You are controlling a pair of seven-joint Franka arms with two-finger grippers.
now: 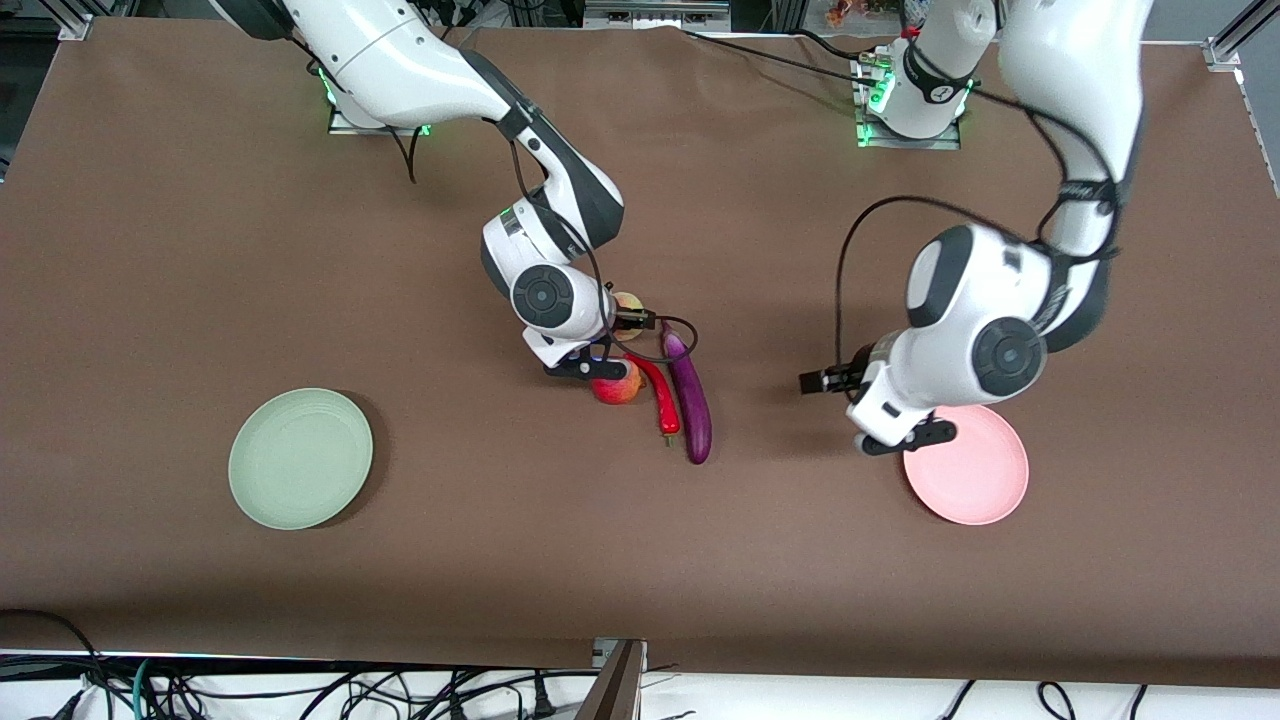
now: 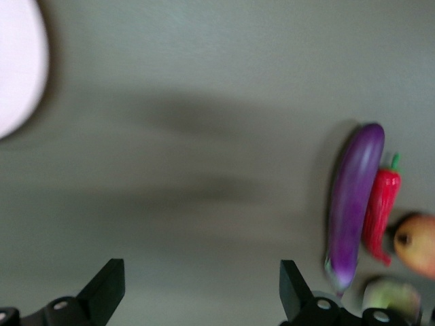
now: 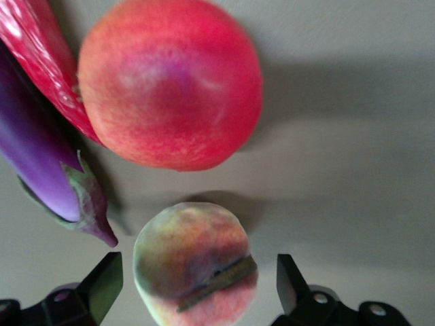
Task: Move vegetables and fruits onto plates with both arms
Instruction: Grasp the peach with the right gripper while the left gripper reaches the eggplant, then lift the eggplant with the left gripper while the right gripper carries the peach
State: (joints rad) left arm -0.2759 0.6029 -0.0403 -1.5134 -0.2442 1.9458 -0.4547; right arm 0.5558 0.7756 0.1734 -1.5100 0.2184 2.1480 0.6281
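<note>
the right gripper [image 3: 194, 285] hangs over the peach [image 3: 196, 261], fingers spread wide on either side of it. the apple [image 1: 616, 384], chili [image 1: 662, 395] and eggplant [image 1: 690, 398] lie just beside it. the left gripper [image 2: 200, 288], released, hovers beside the pink plate [image 1: 985, 480]. the green plate [image 1: 300, 458] sits toward the right arm's end.

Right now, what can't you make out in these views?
- Peach: front view, mostly hidden by the right arm's wrist; right gripper straddles it open, contact unclear.
- Apple: front view, part-covered by that gripper.
- Pink plate: left wrist view, blurred and edge-cut.
- Left gripper: open, over bare table.
</note>
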